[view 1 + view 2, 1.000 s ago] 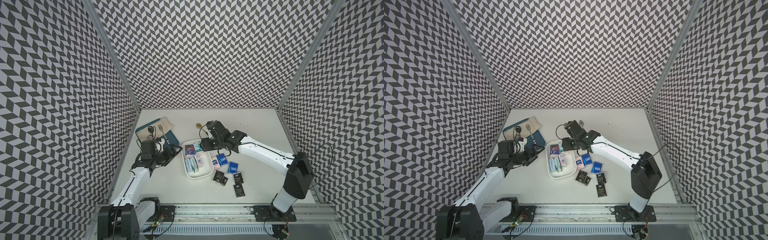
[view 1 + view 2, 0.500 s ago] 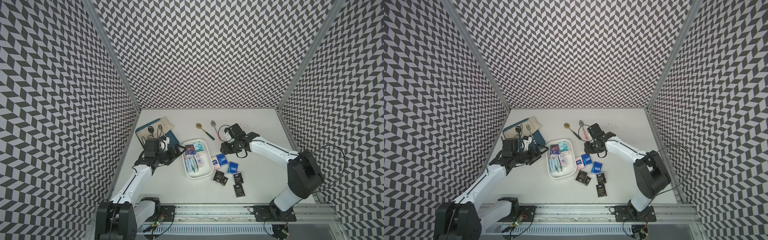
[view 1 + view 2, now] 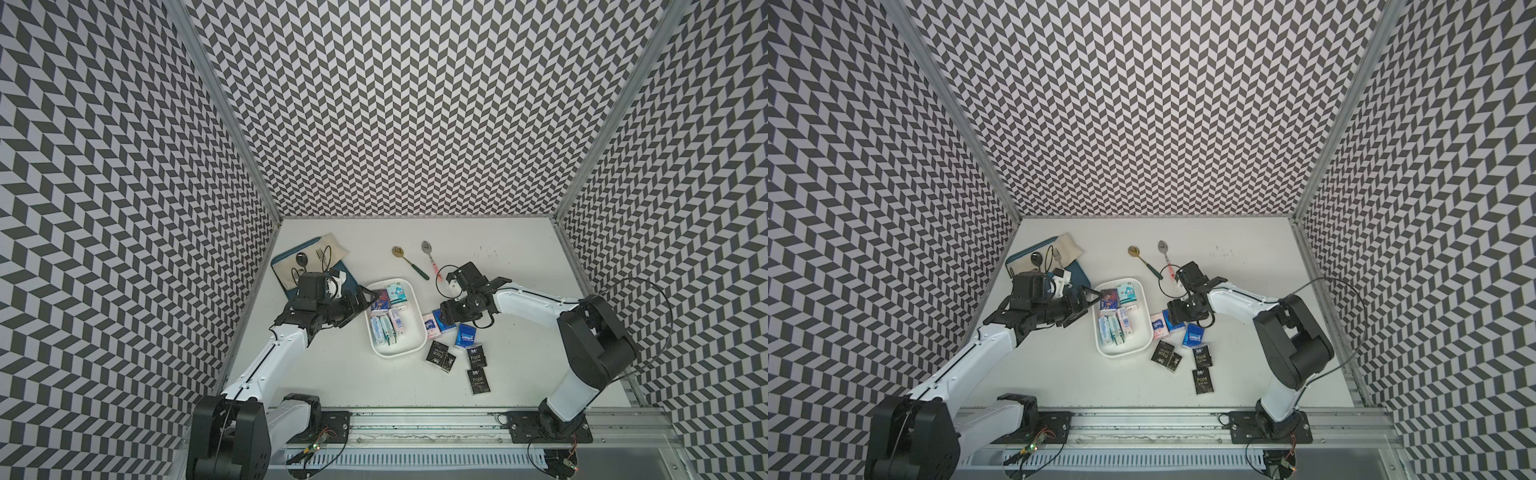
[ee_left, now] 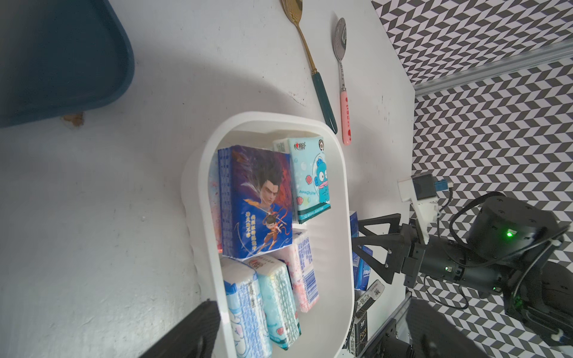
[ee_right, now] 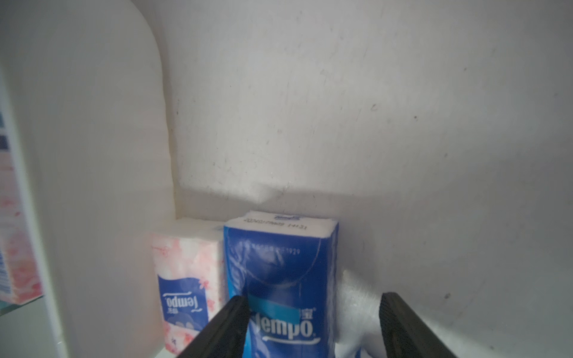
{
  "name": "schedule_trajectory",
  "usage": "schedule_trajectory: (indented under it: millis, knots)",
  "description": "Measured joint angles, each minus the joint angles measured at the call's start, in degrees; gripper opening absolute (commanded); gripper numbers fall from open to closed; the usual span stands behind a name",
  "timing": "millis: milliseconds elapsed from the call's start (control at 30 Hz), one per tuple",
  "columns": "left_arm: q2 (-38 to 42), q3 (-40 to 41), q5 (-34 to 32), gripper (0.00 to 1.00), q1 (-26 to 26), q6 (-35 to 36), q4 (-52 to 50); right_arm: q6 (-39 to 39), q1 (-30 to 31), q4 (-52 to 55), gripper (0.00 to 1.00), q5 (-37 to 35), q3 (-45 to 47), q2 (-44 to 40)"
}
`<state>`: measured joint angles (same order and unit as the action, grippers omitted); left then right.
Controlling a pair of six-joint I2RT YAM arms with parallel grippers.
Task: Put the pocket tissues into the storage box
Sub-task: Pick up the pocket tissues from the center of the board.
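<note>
The white storage box (image 3: 397, 352) (image 3: 1121, 353) (image 4: 338, 192) lies mid-table with several pocket tissues (image 3: 388, 316) in it, blue, teal and pink-white. More packets lie on the table right of it: a pink-white one (image 3: 430, 325) (image 5: 186, 272), two blue ones (image 3: 444, 322) (image 3: 465, 336) and four black ones (image 3: 440, 356). My right gripper (image 3: 446, 318) (image 5: 313, 328) is open and low over the blue Tempo packet (image 5: 279, 263), with a finger on each side of it. My left gripper (image 3: 365, 297) (image 4: 310, 338) is open at the box's left rim and holds nothing.
A teal tray (image 3: 286, 259) with a beige cloth, a fork and a spoon sits at the back left. A gold spoon (image 3: 409, 262) and a pink-handled spoon (image 3: 432, 259) lie behind the box. Patterned walls close in three sides.
My right gripper left the box's far end, swung right, then came down over the blue packet beside the box with its jaws wider. My left gripper slid right up to the box.
</note>
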<state>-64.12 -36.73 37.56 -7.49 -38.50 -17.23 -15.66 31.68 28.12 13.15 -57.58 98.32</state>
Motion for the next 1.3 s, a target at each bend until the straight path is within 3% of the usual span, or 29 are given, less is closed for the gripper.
schedule_trajectory:
  millis: [300,367,500,600,767,1000,1300]
  knots:
    - [0.1,0.0,-0.4,1.00,0.0,-0.1,0.0,-0.7,0.0,-3.0,0.66,1.2,0.2,1.5]
    - [0.2,0.0,-0.4,1.00,0.0,-0.1,0.0,-0.9,0.0,-3.7,0.58,1.3,0.2,1.8]
    - [0.9,0.0,-0.5,1.00,0.0,-0.1,0.0,-1.9,-0.1,-5.4,0.29,3.0,0.1,2.7]
    - [1.1,0.0,-0.6,1.00,0.0,-0.1,0.0,-2.6,-0.1,-5.8,0.19,3.2,-0.1,2.6]
    - [1.2,0.0,-0.9,1.00,0.0,0.0,0.0,-3.0,0.0,-3.7,0.16,1.3,-1.6,2.6]
    - [1.2,0.1,-1.4,1.00,0.0,0.2,0.0,-3.6,0.0,7.5,0.17,-6.0,-8.6,1.3]
    - [1.2,1.4,-2.2,1.00,0.0,0.8,0.8,-6.3,2.6,13.5,0.19,-6.3,-18.1,-3.3]
